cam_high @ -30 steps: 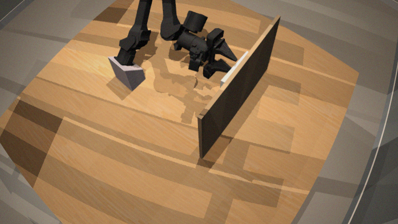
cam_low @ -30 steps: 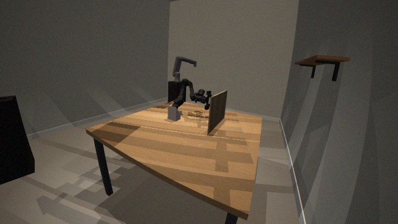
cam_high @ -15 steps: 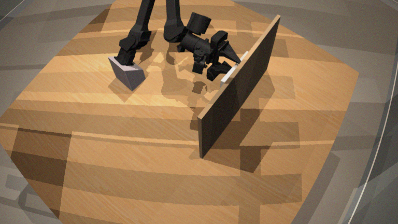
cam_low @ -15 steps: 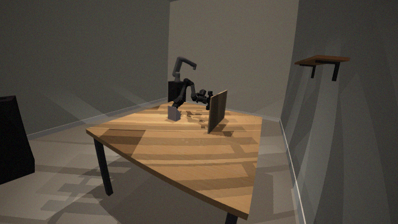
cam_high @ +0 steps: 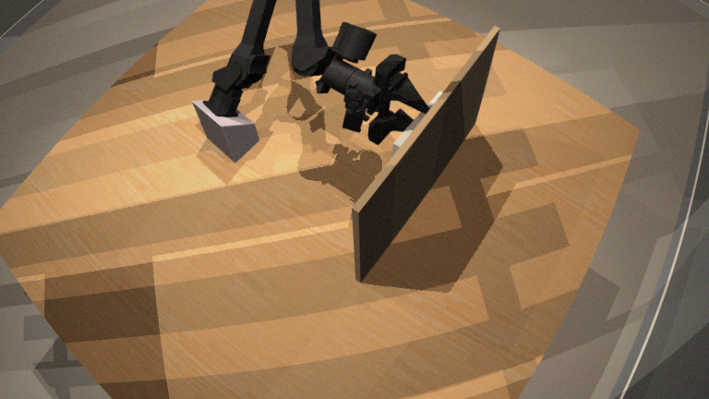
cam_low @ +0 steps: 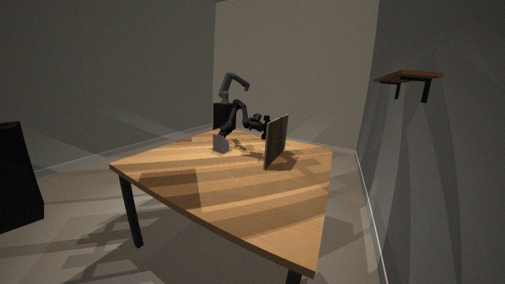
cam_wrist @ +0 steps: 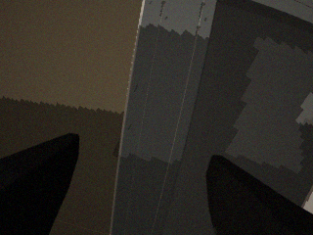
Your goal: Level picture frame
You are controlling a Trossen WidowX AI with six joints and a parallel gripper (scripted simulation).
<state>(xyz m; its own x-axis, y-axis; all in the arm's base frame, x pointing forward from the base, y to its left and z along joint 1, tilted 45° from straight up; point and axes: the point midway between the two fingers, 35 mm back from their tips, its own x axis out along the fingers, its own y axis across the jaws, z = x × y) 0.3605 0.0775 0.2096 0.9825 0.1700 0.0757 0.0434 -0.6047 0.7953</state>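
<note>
The picture frame [cam_high: 401, 141] [cam_wrist: 163, 93] has a pale grey border and a dark inner picture. It is on the far face of the upright panel [cam_high: 428, 159] [cam_low: 276, 143] [cam_wrist: 54, 59], so the top view shows only slivers of it and the exterior view none. My gripper [cam_high: 420, 118] [cam_wrist: 144, 156] is open at the frame, and its fingers stand on either side of one border bar in the wrist view, one over the panel and one over the picture. I cannot tell whether they touch. The screw and notched strip are hidden. The frame's tilt cannot be judged from these views.
The panel stands upright on the wooden table [cam_high: 234, 295] [cam_low: 238, 198]. The arm's grey base block [cam_high: 230, 136] [cam_low: 220, 144] stands on the table at the arm's lower end. A wall shelf [cam_low: 413, 75] and a black box [cam_low: 18, 176] are away from the table. A grey arm [cam_low: 225, 85] stands in the background.
</note>
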